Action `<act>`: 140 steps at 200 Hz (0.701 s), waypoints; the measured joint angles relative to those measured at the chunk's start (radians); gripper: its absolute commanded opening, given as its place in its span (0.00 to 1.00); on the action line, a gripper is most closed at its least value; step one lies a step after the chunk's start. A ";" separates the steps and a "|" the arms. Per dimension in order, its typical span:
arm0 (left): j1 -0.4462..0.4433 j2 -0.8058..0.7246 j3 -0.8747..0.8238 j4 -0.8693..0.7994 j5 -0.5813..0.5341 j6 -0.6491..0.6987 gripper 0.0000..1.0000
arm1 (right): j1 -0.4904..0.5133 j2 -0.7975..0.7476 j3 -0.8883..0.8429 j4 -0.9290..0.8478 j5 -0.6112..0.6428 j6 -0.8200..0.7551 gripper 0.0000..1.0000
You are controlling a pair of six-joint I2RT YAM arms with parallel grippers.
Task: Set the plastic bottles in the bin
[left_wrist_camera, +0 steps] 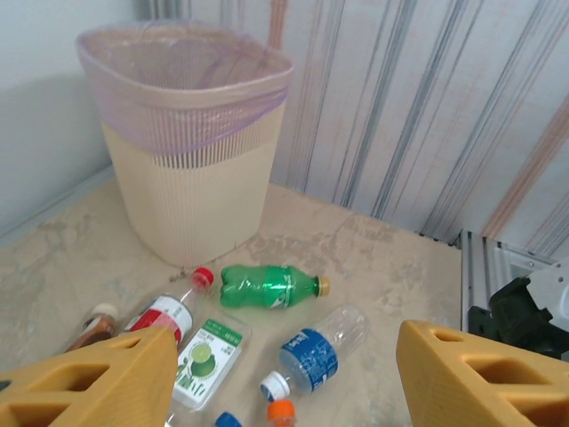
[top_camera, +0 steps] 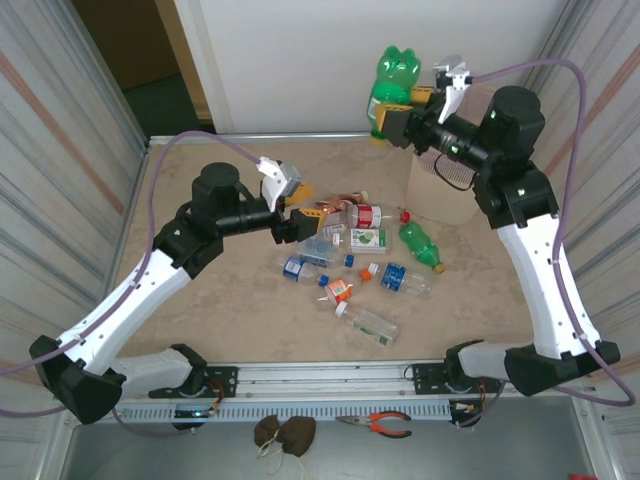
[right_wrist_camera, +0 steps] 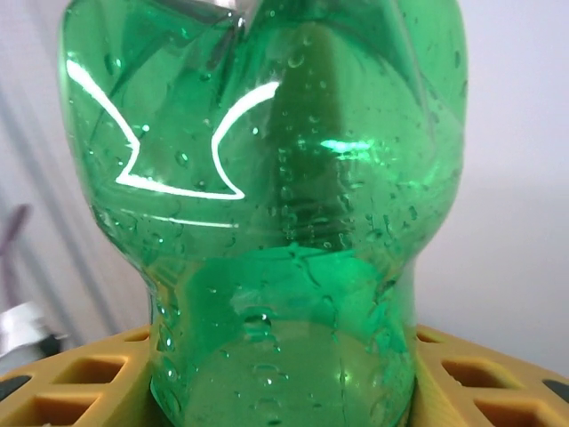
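- Plastic bottles (top_camera: 362, 238) are lying in a loose pile at the middle of the table (top_camera: 220, 310), clear, green and brown ones with blue, red and green labels.
- Left gripper (top_camera: 293, 215) is hovering at the pile's left edge. Its yellow fingers are standing wide apart and holding nothing.
- Risk here: the bottles are crowding together, some touching. Closing fingers could be pinching two at once, or nudging a round one into rolling away.
- A small green bottle (left_wrist_camera: 267, 287) is lying on its side just in front of the bin (left_wrist_camera: 191, 191), a tall beige perforated basket lined with a thin pink bag.
- Right gripper (top_camera: 397, 108) is clamping a large green bottle (top_camera: 397, 72) around its narrow waist and holding it high near the bin. Whether it is hanging over the opening, I cannot tell.
- Risk here: the smooth plastic could be slipping in the grip. Released off-centre, it could be striking the rim, bouncing back onto the table or tipping the light bin.
- Beige, marble-patterned tabletop is running from left to right.
- Striped corrugated panels are closing in both sides, and a white wall is standing behind.
- Red-handled pliers (top_camera: 378, 424) are resting on the near ledge.
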 measured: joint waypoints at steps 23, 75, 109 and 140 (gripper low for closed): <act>0.000 -0.003 -0.016 -0.033 -0.030 0.002 0.65 | -0.087 0.070 0.070 -0.096 0.040 0.000 0.52; 0.000 -0.016 -0.058 -0.106 -0.070 0.002 0.65 | -0.257 0.225 0.179 -0.298 0.153 -0.005 0.50; 0.000 -0.016 -0.061 -0.109 -0.077 0.002 0.65 | -0.339 0.321 0.258 -0.408 0.263 -0.027 0.50; 0.000 -0.014 -0.061 -0.108 -0.076 0.002 0.64 | -0.385 0.415 0.352 -0.500 0.359 -0.058 0.51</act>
